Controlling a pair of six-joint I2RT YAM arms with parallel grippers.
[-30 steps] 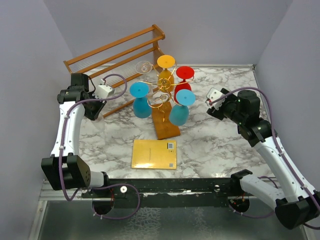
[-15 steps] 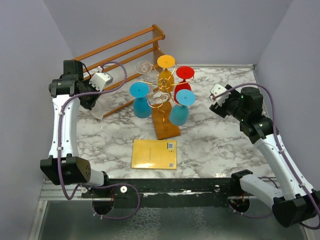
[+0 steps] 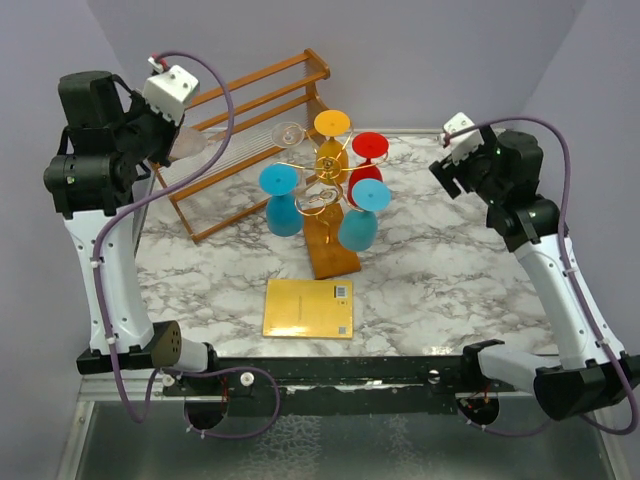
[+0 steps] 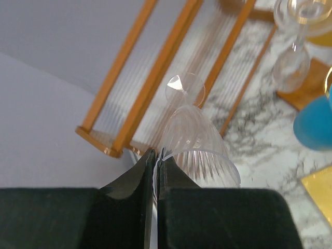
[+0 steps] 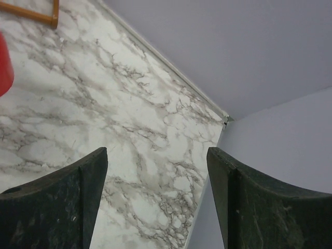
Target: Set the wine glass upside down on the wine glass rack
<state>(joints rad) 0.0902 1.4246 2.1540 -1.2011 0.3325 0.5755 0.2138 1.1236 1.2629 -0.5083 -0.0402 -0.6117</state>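
Wine glass (image 4: 193, 136), clear: rim pinched in closed left gripper (image 4: 155, 154), foot pointing away, over slatted shelf (image 3: 250, 100), well left of wine glass rack (image 3: 333, 252). Left arm upright, high. Right gripper (image 5: 155, 155) spread, empty.

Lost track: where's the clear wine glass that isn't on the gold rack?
Top view, far left: the clear wine glass is pinched in the jaws of the left gripper, above the slatted wooden shelf, left of the gold rack.
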